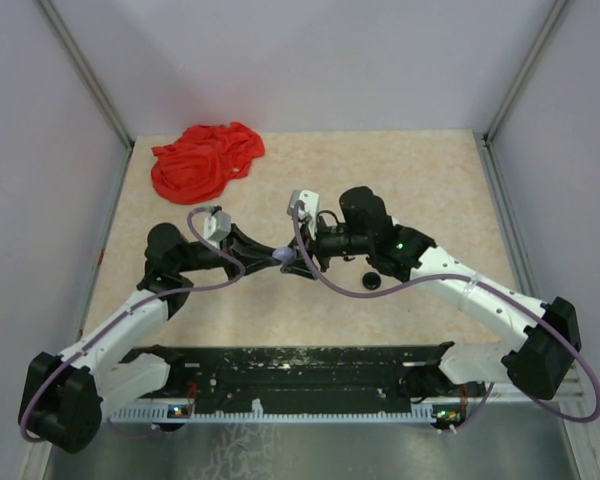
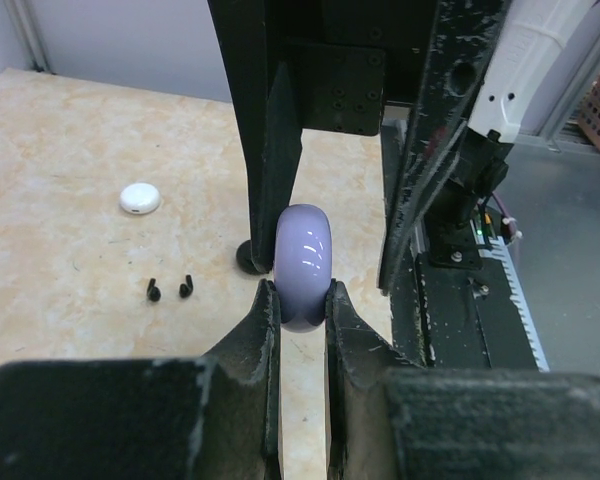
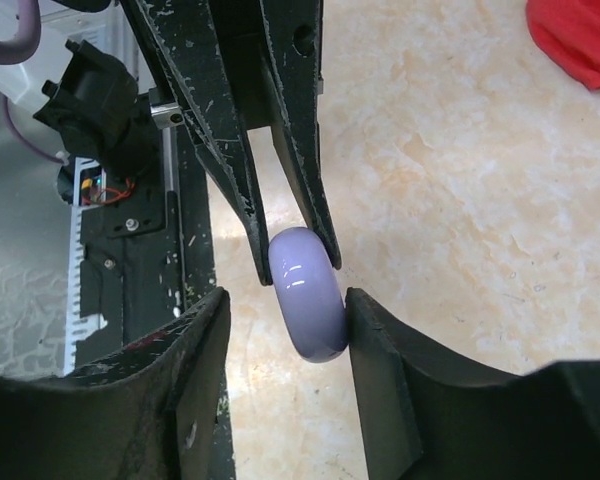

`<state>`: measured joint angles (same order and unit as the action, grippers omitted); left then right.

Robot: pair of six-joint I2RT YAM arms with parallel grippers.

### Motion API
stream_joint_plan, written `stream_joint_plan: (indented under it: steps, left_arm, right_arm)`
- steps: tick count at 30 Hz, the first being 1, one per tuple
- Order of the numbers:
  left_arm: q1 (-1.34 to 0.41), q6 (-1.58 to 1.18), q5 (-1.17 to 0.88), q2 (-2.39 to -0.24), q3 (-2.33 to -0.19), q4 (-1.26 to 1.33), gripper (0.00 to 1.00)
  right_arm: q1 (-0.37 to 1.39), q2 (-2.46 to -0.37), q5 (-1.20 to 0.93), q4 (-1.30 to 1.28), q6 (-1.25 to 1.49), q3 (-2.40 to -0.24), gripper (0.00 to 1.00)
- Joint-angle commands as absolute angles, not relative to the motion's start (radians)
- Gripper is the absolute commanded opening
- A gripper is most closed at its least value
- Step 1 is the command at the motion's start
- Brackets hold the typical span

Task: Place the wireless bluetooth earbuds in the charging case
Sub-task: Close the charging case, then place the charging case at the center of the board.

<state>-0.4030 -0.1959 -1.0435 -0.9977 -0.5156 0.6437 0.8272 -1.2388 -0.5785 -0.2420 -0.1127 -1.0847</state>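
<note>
Red cloth (image 1: 206,160), all bunched up, at the far left of the table (image 1: 430,180), close to the back wall (image 1: 310,60). Table top pale tan with cloudy marks, like stone. Plain grey walls on three sides. Thin metal posts (image 1: 85,68) up the back corners. Long black strip (image 1: 310,365) along the near edge, scratched and speckled with white.

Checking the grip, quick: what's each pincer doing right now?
Left pincer: closed on the lavender case.
Right pincer: open, straddling the same case, not yet clamped.
</note>
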Motion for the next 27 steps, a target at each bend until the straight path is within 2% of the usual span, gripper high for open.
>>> stream_joint_plan:
  steps: [1,8,10,14,15,17,18,23,27]
  left_arm:
    - [-0.397,-0.233,-1.095,-1.003,-0.529,0.708,0.01]
    - [-0.397,-0.247,-1.108,-1.02,-0.529,0.72,0.01]
    - [-0.397,-0.244,-1.09,-1.018,-0.53,0.706,0.05]
    - [-0.396,-0.177,-0.992,-1.01,-0.551,0.588,0.16]
    - [-0.397,-0.161,-0.969,-1.009,-0.558,0.559,0.23]
    - [-0.396,-0.144,-0.926,-1.005,-0.563,0.522,0.42]
    - [-0.395,-0.135,-0.906,-1.003,-0.564,0.509,0.48]
    - [-0.395,-0.103,-0.746,-0.988,-0.577,0.42,0.63]
    - [-0.396,-0.086,-0.652,-0.977,-0.591,0.357,0.67]
  right_arm:
    - [0.83,-1.252,-0.633,-0.186,-0.15,-1.092,0.47]
    - [0.83,-1.253,-0.612,-0.205,-0.155,-1.086,0.21]
    - [0.82,-1.251,-0.597,-0.21,-0.144,-1.084,0.15]
    - [0.761,-1.244,-0.603,-0.202,-0.078,-1.065,0.11]
    - [0.746,-1.242,-0.599,-0.2,-0.055,-1.058,0.1]
    - [0.721,-1.233,-0.581,-0.195,-0.019,-1.038,0.11]
    - [0.706,-1.229,-0.563,-0.188,0.004,-1.023,0.11]
    - [0.599,-1.217,-0.478,-0.173,0.129,-0.938,0.11]
    - [0.476,-1.202,-0.377,-0.174,0.255,-0.84,0.12]
